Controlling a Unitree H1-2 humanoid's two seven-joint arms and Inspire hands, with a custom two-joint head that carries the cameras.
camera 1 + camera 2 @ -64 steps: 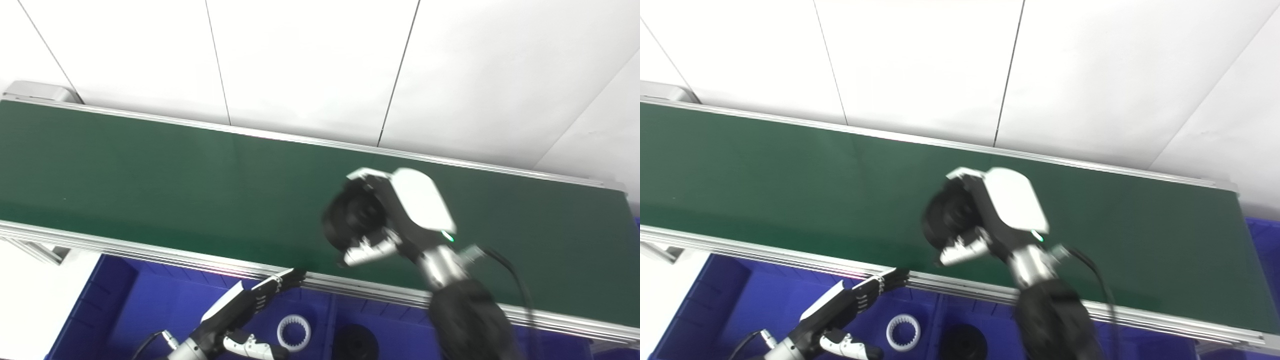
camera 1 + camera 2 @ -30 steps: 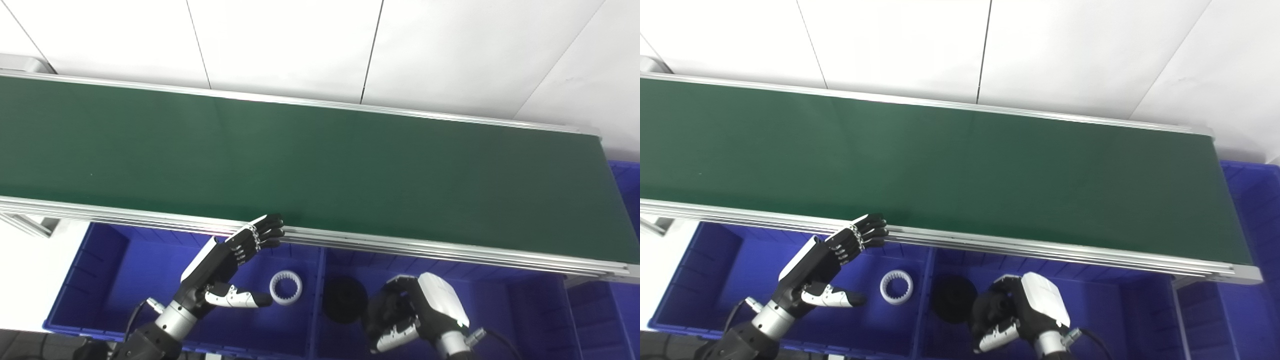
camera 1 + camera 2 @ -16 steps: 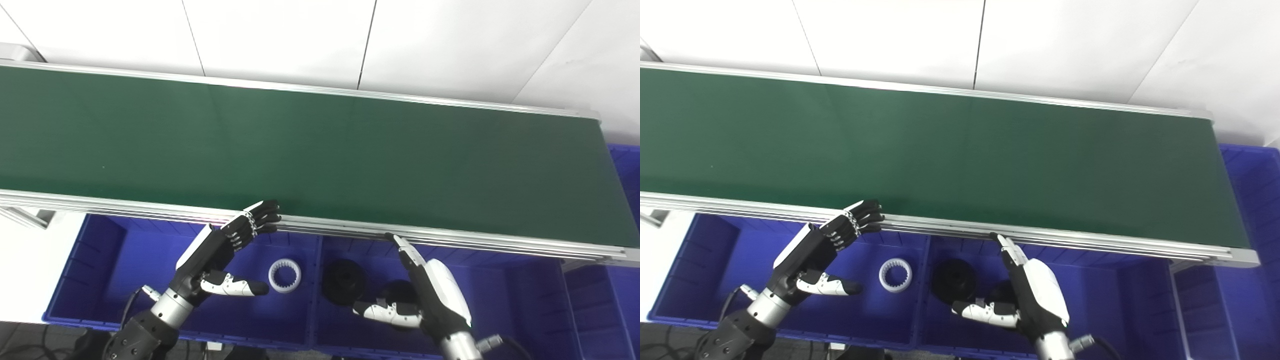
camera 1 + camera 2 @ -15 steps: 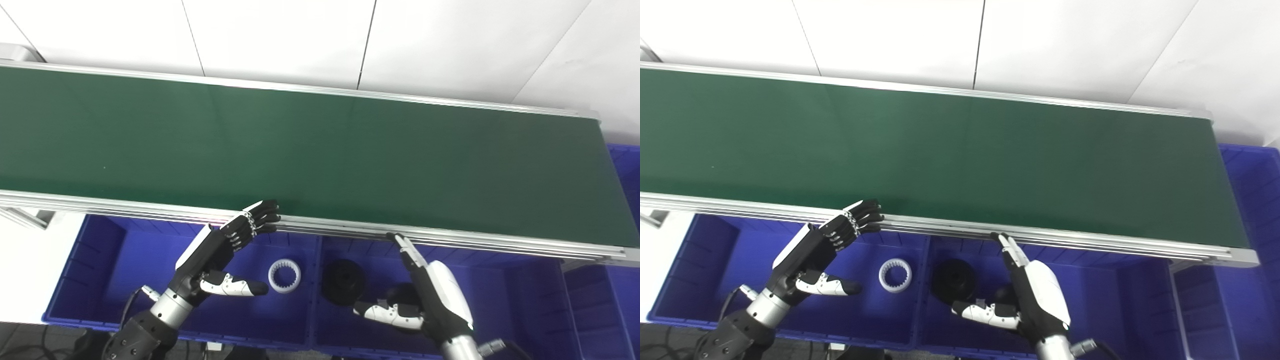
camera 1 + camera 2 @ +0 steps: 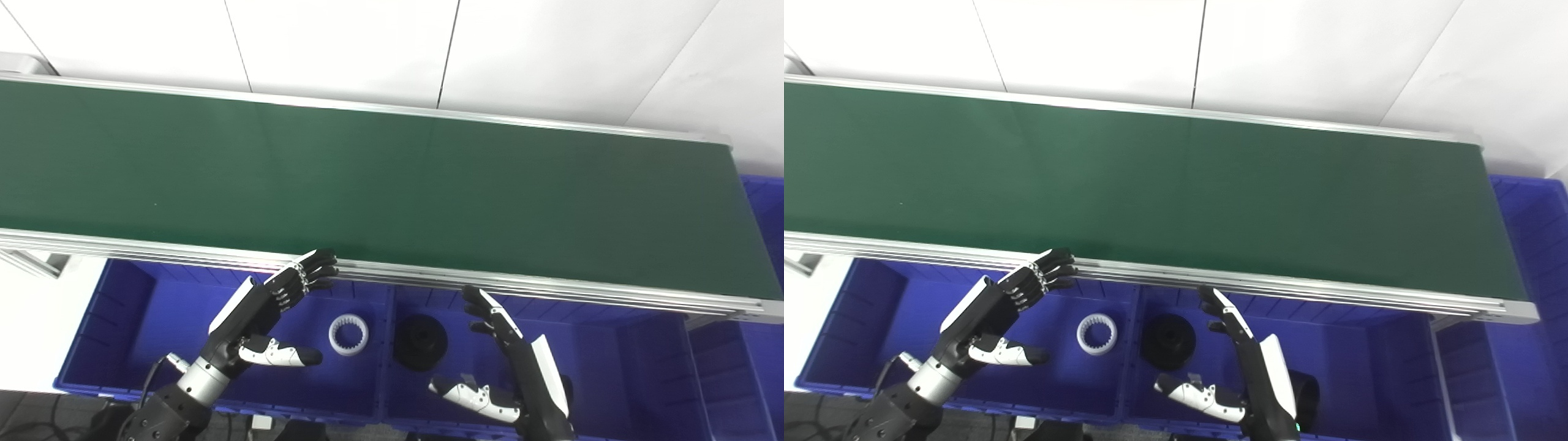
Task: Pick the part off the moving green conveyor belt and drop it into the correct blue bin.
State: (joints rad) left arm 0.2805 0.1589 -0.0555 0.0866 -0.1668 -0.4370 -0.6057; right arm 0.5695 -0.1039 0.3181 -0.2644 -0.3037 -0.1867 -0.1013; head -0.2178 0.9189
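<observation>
Right hand (image 5: 1258, 373): spread, empty; black part (image 5: 1304, 392) dropped beside it in blue bin (image 5: 1353, 343). We lift straight, clearing bin walls.

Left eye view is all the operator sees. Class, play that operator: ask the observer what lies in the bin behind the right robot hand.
Observer: In the right eye view a black part lies in the blue bin, just right of the open right robot hand. Your view shows only a dark sliver of it.
Operator: Is the robot hand touching it?
Observer: I cannot tell. The hand's back covers the part's left edge. The fingers point away from it, towards the belt.
Operator: Anything else I miss?
Observer: A small green light shows near that wrist.
</observation>
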